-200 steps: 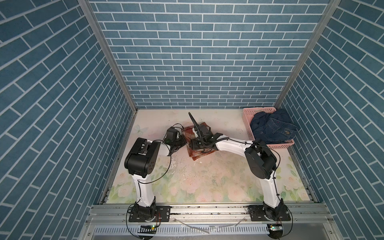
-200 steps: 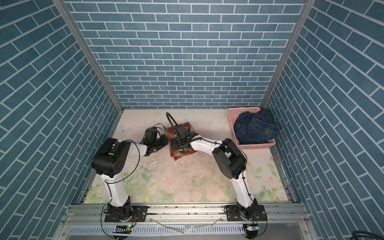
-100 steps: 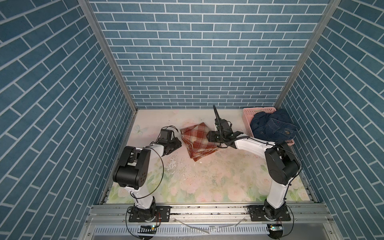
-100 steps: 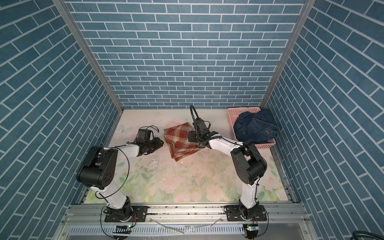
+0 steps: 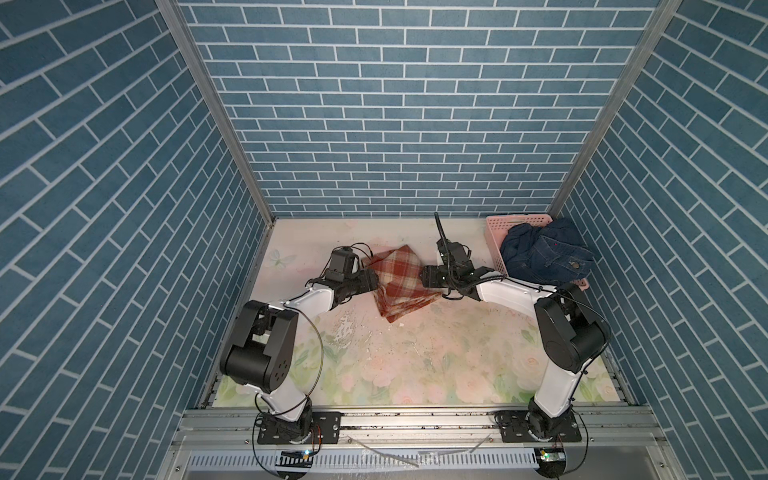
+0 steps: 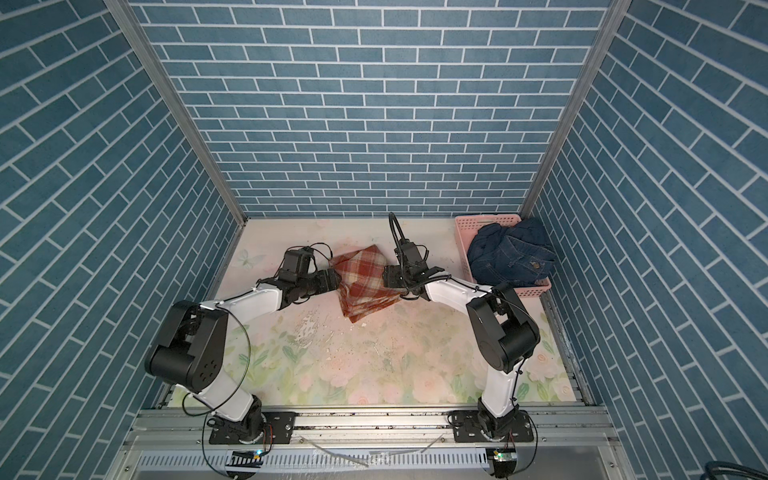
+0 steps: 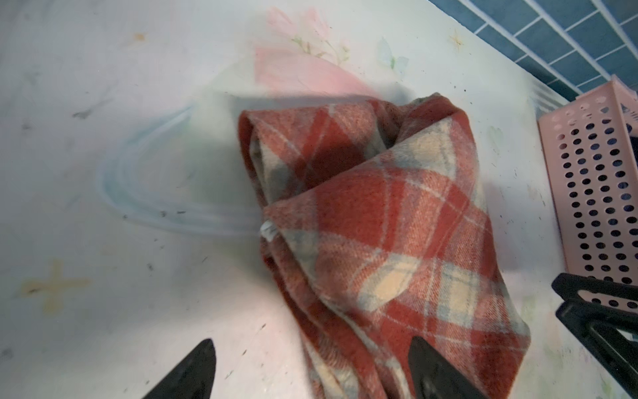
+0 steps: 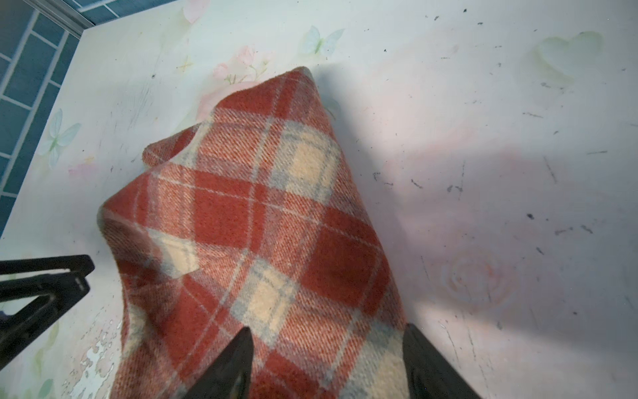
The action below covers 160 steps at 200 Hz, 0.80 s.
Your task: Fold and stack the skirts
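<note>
Near basket (image 5: 494, 237), plaid skirt (image 5: 401, 282) (edges layered)

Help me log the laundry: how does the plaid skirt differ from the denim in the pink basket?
Colour: the plaid skirt is rust-red and cream checks; the denim is dark blue. Place: the plaid skirt lies on the table; the denim sits in the pink basket, spilling over its rim. Shape: the plaid skirt is folded in layers; the denim is a crumpled heap. Both are soft cloth.
</note>
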{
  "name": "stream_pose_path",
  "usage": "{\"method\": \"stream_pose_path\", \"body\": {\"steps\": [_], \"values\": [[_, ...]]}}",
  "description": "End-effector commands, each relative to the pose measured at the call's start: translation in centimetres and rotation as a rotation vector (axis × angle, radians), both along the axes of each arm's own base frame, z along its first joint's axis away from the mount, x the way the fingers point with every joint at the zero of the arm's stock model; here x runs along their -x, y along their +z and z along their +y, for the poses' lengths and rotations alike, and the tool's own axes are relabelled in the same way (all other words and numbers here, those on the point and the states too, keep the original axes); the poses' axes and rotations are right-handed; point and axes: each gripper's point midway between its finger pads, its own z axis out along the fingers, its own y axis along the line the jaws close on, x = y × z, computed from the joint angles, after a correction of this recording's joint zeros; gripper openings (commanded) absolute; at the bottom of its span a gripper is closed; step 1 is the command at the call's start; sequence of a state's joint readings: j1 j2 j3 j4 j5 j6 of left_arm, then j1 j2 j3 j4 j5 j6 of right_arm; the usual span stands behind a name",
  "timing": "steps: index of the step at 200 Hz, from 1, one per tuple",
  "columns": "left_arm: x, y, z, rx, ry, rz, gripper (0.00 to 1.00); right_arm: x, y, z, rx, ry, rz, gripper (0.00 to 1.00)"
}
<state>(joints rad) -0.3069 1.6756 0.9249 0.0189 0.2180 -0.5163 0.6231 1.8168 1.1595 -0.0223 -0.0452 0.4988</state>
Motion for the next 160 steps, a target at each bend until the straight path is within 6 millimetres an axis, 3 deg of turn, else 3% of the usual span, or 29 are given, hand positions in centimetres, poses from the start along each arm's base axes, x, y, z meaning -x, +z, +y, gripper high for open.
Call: {"method": "stream_pose_path", "body": {"steps": [1, 46, 101, 160], "values": [[-0.4, -1.9, -1.1, -0.033, -0.060, 0.035, 0.88, 0.4, 0.9, -0.3, -0.001, 0.027, -0.037, 0.69], [-2.1, -4.0, -1.3, -0.076, -0.062, 0.066, 0.88, -0.8, 0.0, 0.5, 0.011, 0.033, -0.030, 0.71], [-2.8, -5.1, -1.3, -0.075, -0.105, 0.073, 0.88, -3.7, -3.2, 1.9, 0.104, 0.050, -0.004, 0.70], [-3.3, -7.5, -2.8, -0.030, -0.181, 0.154, 0.88, -2.9, -6.7, 2.1, 0.139, 0.091, 0.077, 0.68]]}}
